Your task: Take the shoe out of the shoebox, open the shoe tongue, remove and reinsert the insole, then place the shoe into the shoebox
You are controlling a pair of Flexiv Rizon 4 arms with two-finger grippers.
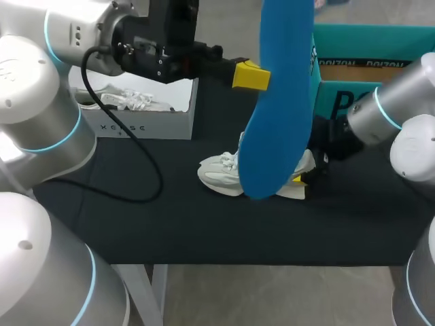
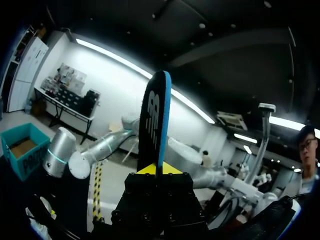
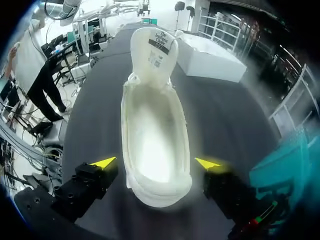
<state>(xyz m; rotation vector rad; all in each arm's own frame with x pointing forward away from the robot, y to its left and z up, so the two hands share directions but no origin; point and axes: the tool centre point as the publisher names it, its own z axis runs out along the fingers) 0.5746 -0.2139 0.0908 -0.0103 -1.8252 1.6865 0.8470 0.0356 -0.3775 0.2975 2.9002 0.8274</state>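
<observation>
Head view: insole [image 1: 275,102] cut off at 12 o'clock by the edge. It covers the midsection of the shoe [image 1: 219,174], with the toe showing at its 9 o'clock and the heel on the other side. Mostly behind both: right pincer [image 1: 300,178] (one yellow sliver visible). Cropped at 3 o'clock: teal shoebox [image 1: 370,47]. Left wrist view: tips of left pincer [image 2: 157,169] largely masked by its own black body.

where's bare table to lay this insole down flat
Bare table runs along the near edge, in front of the shoe, and left of it before the white shoebox, under a hanging cable. Crowded: between shoe, right gripper and teal box.
</observation>
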